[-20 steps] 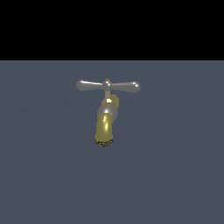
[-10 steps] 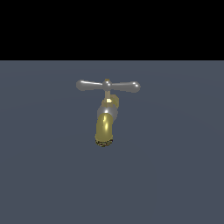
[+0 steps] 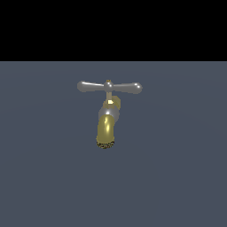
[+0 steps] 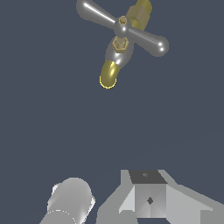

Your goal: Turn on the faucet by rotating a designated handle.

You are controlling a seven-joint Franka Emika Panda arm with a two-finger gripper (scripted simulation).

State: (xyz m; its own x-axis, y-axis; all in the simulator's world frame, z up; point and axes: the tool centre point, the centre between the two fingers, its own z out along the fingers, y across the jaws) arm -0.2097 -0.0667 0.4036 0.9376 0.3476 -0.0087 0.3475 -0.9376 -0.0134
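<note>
Showing faucet (image 3: 106, 128) centre frame, handle (image 3: 109, 87) level on top, untouched; gripper (image 4: 109, 201) well apart, jaw state indeterminable.

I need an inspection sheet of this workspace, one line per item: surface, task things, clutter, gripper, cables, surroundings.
Surface: flat dark grey-blue ground, no marks seen.
Task things: small shiny brass-gold faucet with its curved spout towards the camera; slim silver-grey crossbar handle on top, lying across the exterior view, nothing touching it.
Clutter: nothing seen.
Gripper: absent from the exterior view; the wrist view shows only pale grey parts of it, well apart from the handle, jaw state unclear.
Cables: nothing seen.
Surroundings: plain black band above the ground.
</note>
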